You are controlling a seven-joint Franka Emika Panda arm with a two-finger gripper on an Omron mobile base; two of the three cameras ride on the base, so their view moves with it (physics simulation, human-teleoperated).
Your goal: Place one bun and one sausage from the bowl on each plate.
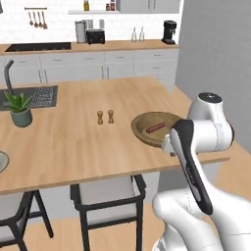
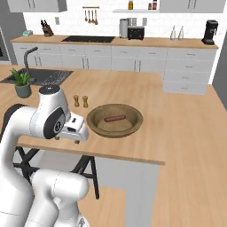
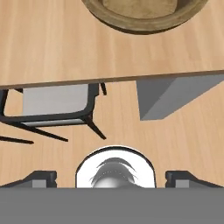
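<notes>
Jaws spread wide, empty, held off the desk (image 2: 177, 133) edge. Sausage (image 2: 115, 118) seen in bowl (image 2: 133, 126), well ahead.

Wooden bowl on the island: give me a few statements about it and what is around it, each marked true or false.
1. The bowl holds one sausage. True.
2. The end effector is shut on the sausage. False: its fingers stand wide apart with nothing between them, off the counter edge and short of the bowl.
3. Two small shakers stand on the counter beside the bowl, apart from it. True.
4. The potted plant stands inside the bowl. False: it stands on the counter near the sink, far from the bowl.
5. A bun lies next to the sausage in the bowl. False: the base views show the sausage alone there.
</notes>
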